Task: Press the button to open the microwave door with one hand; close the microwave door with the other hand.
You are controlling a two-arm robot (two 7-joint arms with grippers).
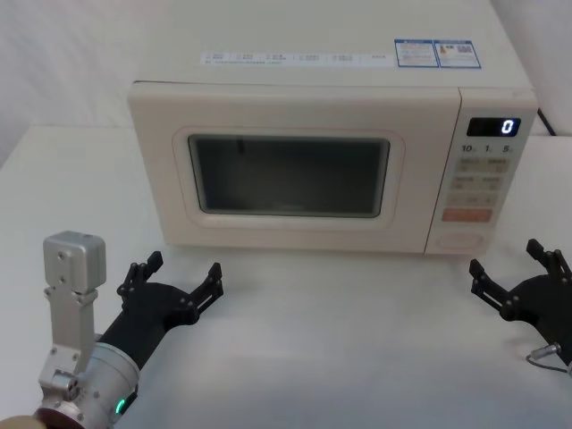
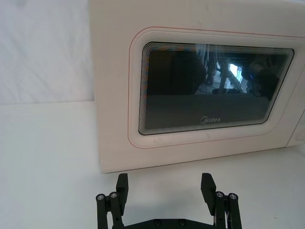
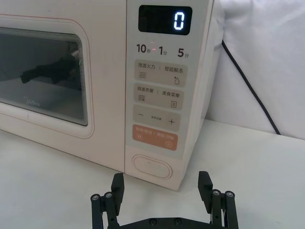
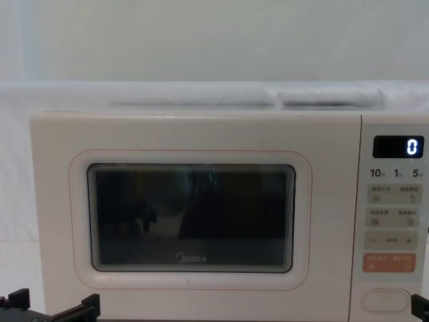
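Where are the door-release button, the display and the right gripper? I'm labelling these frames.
door-release button (image 3: pixel 152 166): right wrist view, centre of the oval key.
display (image 3: pixel 165 20): right wrist view, dark panel beside the lit 0.
right gripper (image 3: pixel 161 183): right wrist view, midway between its fingertips.

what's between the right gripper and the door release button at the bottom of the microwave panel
Nothing visible. The right gripper, jaws open, sits on the table side of the microwave, facing the oval release button at the foot of the key panel, with bare white table between them. The door is shut.
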